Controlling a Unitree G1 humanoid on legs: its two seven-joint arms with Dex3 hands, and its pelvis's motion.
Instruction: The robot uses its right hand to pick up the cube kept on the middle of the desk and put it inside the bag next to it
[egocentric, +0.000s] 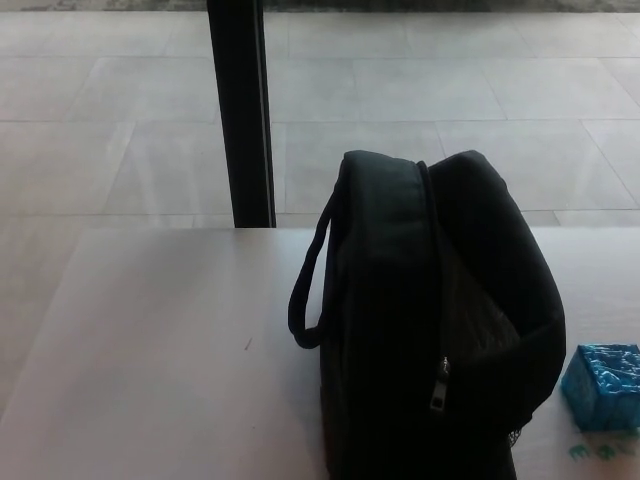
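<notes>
A black bag (430, 330) stands upright on the pale desk (150, 340), its zipper running down the front and its top gaping open toward the right. A carry loop hangs off its left side. The blue cube (603, 386) rests on the desk just right of the bag, near the picture's right edge, partly cut off. Neither of my hands shows in the head view.
A dark vertical post (241, 110) rises behind the desk's far edge, left of the bag. Beyond it lies a tiled floor (450, 90). Small blue-green marks (600, 452) lie on the desk in front of the cube.
</notes>
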